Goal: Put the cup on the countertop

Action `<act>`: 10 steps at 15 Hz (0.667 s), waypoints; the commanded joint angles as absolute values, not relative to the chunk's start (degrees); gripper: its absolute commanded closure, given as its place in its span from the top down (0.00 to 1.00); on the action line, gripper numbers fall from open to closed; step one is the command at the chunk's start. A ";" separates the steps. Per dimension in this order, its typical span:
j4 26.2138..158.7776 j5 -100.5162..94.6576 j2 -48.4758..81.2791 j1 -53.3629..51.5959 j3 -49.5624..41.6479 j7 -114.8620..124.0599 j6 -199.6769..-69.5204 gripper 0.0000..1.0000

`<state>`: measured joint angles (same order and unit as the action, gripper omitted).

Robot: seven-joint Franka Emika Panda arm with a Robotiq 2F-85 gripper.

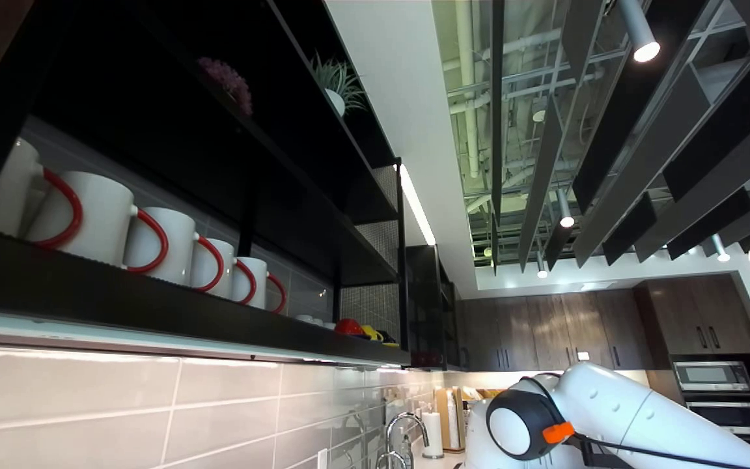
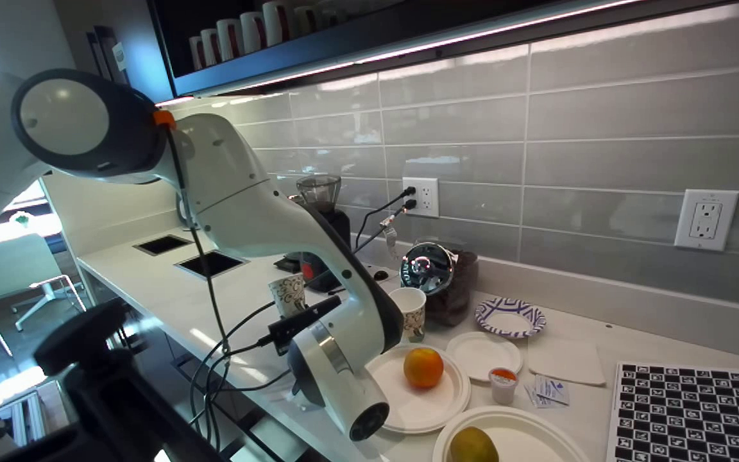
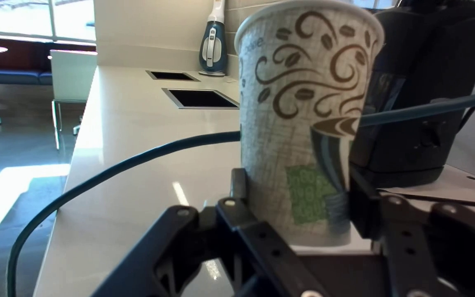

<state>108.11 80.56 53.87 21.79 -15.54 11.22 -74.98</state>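
The brown-patterned off-white paper cup point(image 3: 305, 128) sits between the black fingers point(image 3: 365, 210), which meet its lower wall from opposite sides and appear to be gripping it. It is over the glossy white desk point(image 3: 118, 119), with a blocky black appliance point(image 3: 419, 140) beyond it; whether its base touches the surface cannot be told. Being thin paper, it should be very light and rather soft, so a hard squeeze could dent the wall; the dry-looking side probably gives fair hold, and its widening above the fingers should work against slipping down. Low on the wall, where the bottom disc likely stiffens it, seems the right place to take hold, and the fingers are there. The cup is mouth up, wider rim at the top and narrower base below, so its long axis runs close to vertical; its green-printed side faces the wrist view. Whether anything is inside is hidden.
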 commanded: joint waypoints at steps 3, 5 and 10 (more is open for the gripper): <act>106.21 79.85 54.41 19.91 -16.14 13.25 -76.84 0.90; 106.60 79.71 53.84 19.65 -16.27 12.99 -77.26 1.00; 107.94 79.25 52.01 18.91 -17.25 12.10 -78.44 1.00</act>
